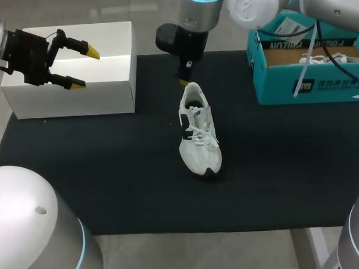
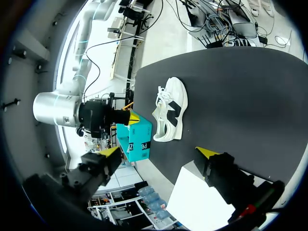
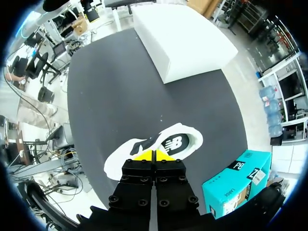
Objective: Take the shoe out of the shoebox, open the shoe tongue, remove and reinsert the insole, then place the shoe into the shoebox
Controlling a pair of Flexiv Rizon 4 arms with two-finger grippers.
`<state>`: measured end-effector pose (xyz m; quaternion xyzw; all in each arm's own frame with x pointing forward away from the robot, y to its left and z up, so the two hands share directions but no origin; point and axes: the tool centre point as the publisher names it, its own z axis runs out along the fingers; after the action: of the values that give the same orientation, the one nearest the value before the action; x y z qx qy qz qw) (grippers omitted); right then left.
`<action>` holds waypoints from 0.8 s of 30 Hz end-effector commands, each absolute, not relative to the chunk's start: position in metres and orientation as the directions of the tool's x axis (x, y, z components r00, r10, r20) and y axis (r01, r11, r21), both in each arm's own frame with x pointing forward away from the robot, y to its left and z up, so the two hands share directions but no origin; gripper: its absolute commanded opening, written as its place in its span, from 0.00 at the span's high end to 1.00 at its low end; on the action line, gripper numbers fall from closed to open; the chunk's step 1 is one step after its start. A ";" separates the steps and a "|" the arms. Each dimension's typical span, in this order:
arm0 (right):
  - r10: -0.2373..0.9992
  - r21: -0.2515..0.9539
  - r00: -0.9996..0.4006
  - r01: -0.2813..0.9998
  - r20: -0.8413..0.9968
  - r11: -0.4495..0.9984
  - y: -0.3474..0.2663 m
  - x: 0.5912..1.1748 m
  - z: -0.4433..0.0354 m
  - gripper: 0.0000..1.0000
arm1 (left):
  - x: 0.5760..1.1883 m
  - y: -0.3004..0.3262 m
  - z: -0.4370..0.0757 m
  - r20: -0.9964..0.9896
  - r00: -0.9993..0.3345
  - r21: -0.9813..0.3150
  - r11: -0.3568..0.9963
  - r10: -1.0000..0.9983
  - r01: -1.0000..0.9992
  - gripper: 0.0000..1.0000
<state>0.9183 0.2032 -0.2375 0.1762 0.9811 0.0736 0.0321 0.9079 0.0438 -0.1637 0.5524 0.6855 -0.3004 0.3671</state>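
Lying toe toward the near edge of the mat (image 1: 109, 173), the shoe (image 1: 197, 131) sits mid-mat with bare black cloth open on both sides. The white box (image 1: 100, 84) fills the far left corner and the shoebox (image 1: 308, 81) the far right, both well apart from it. The left gripper (image 1: 85, 68) hangs over the white box, fingers spread wide, holding nothing. The head view shows only one tip of the right gripper (image 1: 184, 80) by the heel; the right wrist view shows both tips pressed together, empty.

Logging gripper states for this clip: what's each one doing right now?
Left gripper: open, empty.
Right gripper: shut, nothing visibly held, over the shoe.
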 end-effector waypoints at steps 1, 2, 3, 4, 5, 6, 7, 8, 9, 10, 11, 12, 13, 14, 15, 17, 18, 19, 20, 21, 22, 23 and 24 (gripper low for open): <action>0.311 0.145 -0.950 0.306 -0.015 0.941 0.195 0.923 -0.239 1.00 | 0.908 0.044 -0.163 -0.833 -0.121 -0.007 0.208 0.540 0.978 0.00; 0.297 0.133 -0.955 0.293 -0.011 0.947 0.193 0.925 -0.240 1.00 | 0.908 0.044 -0.163 -0.833 -0.121 -0.007 0.208 0.540 0.978 0.00; 0.293 0.124 -0.956 0.291 0.001 0.949 0.190 0.926 -0.242 1.00 | 0.908 0.044 -0.163 -0.833 -0.121 -0.007 0.208 0.540 0.978 0.00; 0.287 0.111 -0.958 0.287 0.016 0.951 0.189 0.928 -0.243 1.00 | 0.908 0.044 -0.163 -0.833 -0.121 -0.007 0.208 0.540 0.978 0.00; 0.278 0.103 -0.960 0.279 0.023 0.955 0.188 0.930 -0.245 1.00 | 0.908 0.044 -0.163 -0.833 -0.121 -0.007 0.208 0.540 0.978 0.00; 0.280 0.092 -0.959 0.282 0.032 0.955 0.186 0.933 -0.245 1.00 | 0.908 0.044 -0.163 -0.833 -0.121 -0.007 0.208 0.540 0.978 0.00; 0.281 0.089 -0.959 0.283 0.044 0.955 0.184 0.935 -0.246 1.00 | 0.908 0.044 -0.163 -0.833 -0.121 -0.007 0.208 0.540 0.978 0.00; 0.275 0.092 -0.960 0.278 0.052 0.956 0.183 0.937 -0.246 1.00 | 0.908 0.044 -0.163 -0.833 -0.121 -0.007 0.208 0.540 0.978 0.00; 0.273 0.091 -0.961 0.277 0.053 0.957 0.181 0.940 -0.247 1.00 | 0.908 0.044 -0.163 -0.833 -0.121 -0.007 0.208 0.540 0.978 0.00; 0.258 0.076 -0.965 0.262 0.050 0.962 0.180 0.944 -0.248 1.00 | 0.908 0.044 -0.163 -0.833 -0.121 -0.007 0.208 0.540 0.978 0.00; 0.245 0.062 -0.968 0.248 0.051 0.967 0.179 0.947 -0.249 1.00 | 0.908 0.044 -0.163 -0.833 -0.121 -0.007 0.208 0.540 0.978 0.00; 0.229 0.056 -0.973 0.231 0.038 0.971 0.179 0.951 -0.250 1.00 | 0.908 0.044 -0.163 -0.833 -0.121 -0.007 0.208 0.540 0.978 0.00; 0.228 0.051 -0.973 0.229 0.029 0.972 0.178 0.955 -0.251 1.00 | 0.908 0.044 -0.163 -0.833 -0.121 -0.007 0.208 0.540 0.978 0.00; 0.224 0.041 -0.974 0.225 0.024 0.974 0.177 0.959 -0.252 1.00 | 0.908 0.044 -0.163 -0.833 -0.121 -0.007 0.208 0.540 0.978 0.00; 0.221 0.043 -0.975 0.221 0.014 0.974 0.176 0.963 -0.253 1.00 | 0.908 0.044 -0.163 -0.833 -0.121 -0.007 0.208 0.540 0.978 0.00; 0.207 0.056 -0.978 0.207 0.005 0.977 0.177 0.972 -0.255 1.00 | 0.908 0.044 -0.163 -0.833 -0.121 -0.007 0.208 0.540 0.978 0.00; 0.202 0.056 -0.979 0.202 0.005 0.978 0.178 0.977 -0.257 1.00 | 0.908 0.044 -0.163 -0.833 -0.121 -0.007 0.208 0.540 0.978 0.00; 0.193 0.058 -0.981 0.193 0.004 0.980 0.178 0.981 -0.260 1.00 | 0.908 0.044 -0.163 -0.833 -0.121 -0.007 0.208 0.540 0.978 0.00; 0.185 0.053 -0.983 0.185 0.010 0.981 0.178 0.986 -0.264 1.00 | 0.908 0.044 -0.163 -0.833 -0.121 -0.007 0.208 0.540 0.978 0.00; 0.172 0.033 -0.985 0.172 0.014 0.985 0.179 0.989 -0.267 1.00 | 0.908 0.044 -0.163 -0.833 -0.121 -0.007 0.208 0.540 0.978 0.00; 0.161 0.023 -0.987 0.161 0.009 0.987 0.181 0.993 -0.270 1.00 | 0.908 0.044 -0.163 -0.833 -0.121 -0.007 0.208 0.540 0.978 0.00; 0.159 0.019 -0.987 0.160 0.010 0.987 0.181 0.997 -0.273 1.00 | 0.908 0.044 -0.163 -0.833 -0.121 -0.007 0.208 0.540 0.978 0.00; 0.154 0.008 -0.988 0.154 0.011 0.988 0.180 0.999 -0.275 1.00 | 0.908 0.044 -0.163 -0.833 -0.121 -0.007 0.208 0.540 0.978 0.00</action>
<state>0.9855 0.1707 -0.2669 0.0791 0.9967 0.0170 0.0079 0.9079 0.0436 -0.1638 0.5525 0.6854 -0.3005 0.3670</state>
